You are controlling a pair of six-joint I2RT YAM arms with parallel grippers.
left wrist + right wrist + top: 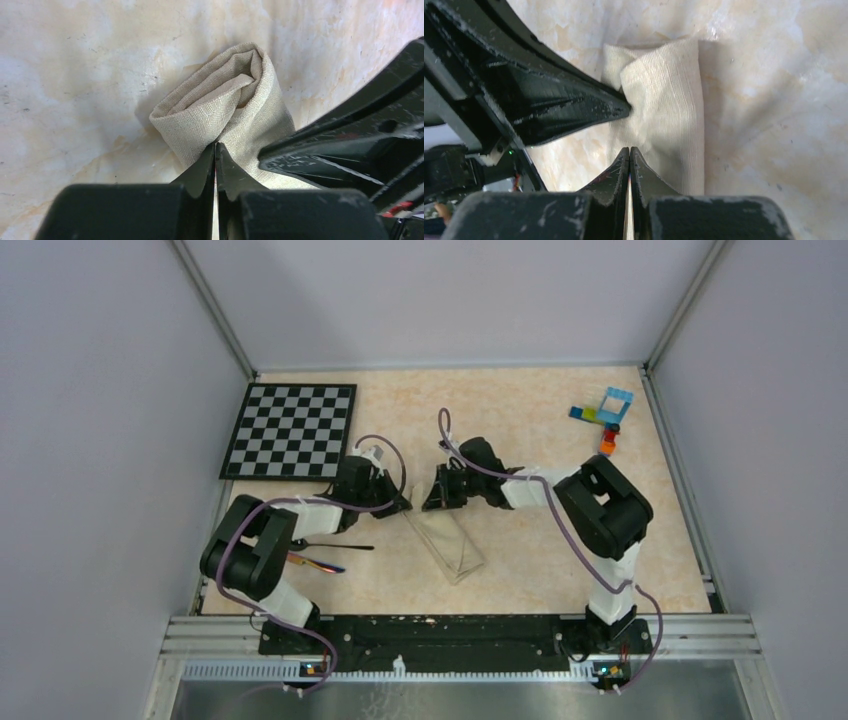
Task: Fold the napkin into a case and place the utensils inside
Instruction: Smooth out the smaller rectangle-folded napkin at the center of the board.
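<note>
utensils [335,545]: near-left on the table beside the left arm, well apart from the cloth, none inside
case [450,545]: folded narrow, lying diagonally mid-table
left gripper [215,150]: jaws closed, apparently pinching cloth at the case's far end
right gripper [629,151]: jaws closed on the same end, just beside the left
step: likely shaping the mouth
next: both arms keep working the cloth

From above, the far end of the case [452,545] showed between my left gripper [398,504] and right gripper [437,502]. My left arm [262,548] covered part of the utensils [338,547]. Neither wrist view showed whether my closed fingertips pinched any cloth. The toy bricks [606,416] were small but could be told apart by colour.
</note>
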